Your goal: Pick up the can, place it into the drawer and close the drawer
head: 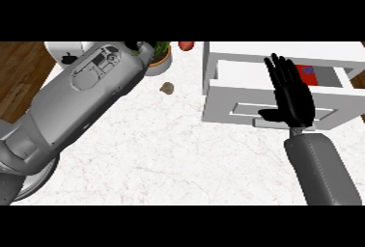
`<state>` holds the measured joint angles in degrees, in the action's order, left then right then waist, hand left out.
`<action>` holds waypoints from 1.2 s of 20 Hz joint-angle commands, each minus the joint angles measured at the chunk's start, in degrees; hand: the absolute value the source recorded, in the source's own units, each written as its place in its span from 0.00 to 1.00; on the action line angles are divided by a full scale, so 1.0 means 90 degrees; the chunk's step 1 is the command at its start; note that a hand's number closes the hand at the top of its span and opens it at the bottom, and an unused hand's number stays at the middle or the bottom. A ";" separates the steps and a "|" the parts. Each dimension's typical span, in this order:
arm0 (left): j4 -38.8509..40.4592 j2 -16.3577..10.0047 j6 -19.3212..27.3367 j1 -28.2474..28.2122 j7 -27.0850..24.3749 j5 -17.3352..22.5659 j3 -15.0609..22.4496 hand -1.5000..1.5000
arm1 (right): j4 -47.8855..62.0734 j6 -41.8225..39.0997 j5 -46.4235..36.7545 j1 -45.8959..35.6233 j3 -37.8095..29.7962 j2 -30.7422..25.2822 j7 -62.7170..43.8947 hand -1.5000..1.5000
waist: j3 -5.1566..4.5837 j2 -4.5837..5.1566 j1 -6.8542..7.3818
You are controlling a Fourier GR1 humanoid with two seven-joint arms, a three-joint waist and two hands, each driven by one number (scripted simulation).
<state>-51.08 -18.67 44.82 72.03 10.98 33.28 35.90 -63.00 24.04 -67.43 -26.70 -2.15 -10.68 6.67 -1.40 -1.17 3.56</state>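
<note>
Over drawer [230,99]: right hand [294,99] (flat); can [307,71] inside.

Head view looks steeply down onto counter [178,154]

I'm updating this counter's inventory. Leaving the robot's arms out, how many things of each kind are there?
Drawer unit: 1
Can inside it: 1
Potted plant: 1
Small brown item: 1
Red item at the far edge: 1
White item at the far left corner: 1
Round grey dish at the near left: 1
Total: 7
</note>
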 commanded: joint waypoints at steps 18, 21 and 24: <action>-0.2231 -0.1042 0.0068 -0.1933 0.0443 -0.0365 0.0030 0.00 | 0.4364 0.2066 -0.0212 -0.2910 -0.1145 -0.0033 0.0143 0.00 | 0.0170 0.0266 0.0156; -0.2264 -0.1130 -0.0043 -0.2157 0.0179 -0.0503 0.0014 0.00 | 0.4676 0.2291 -0.0343 -0.3177 -0.1138 0.0059 -0.0027 0.00 | 0.0169 0.0302 0.0182; -0.2776 -0.1247 -0.0015 -0.2219 0.0468 -0.0540 0.0136 0.00 | 0.4830 0.1854 -0.0195 -0.3712 -0.1305 -0.0208 -0.0155 0.00 | 0.0172 0.0268 0.0295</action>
<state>-72.39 -28.77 44.64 54.30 14.41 29.31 36.16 -24.12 43.68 -69.88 -53.55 -12.61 -11.12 5.18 -0.13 0.40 4.47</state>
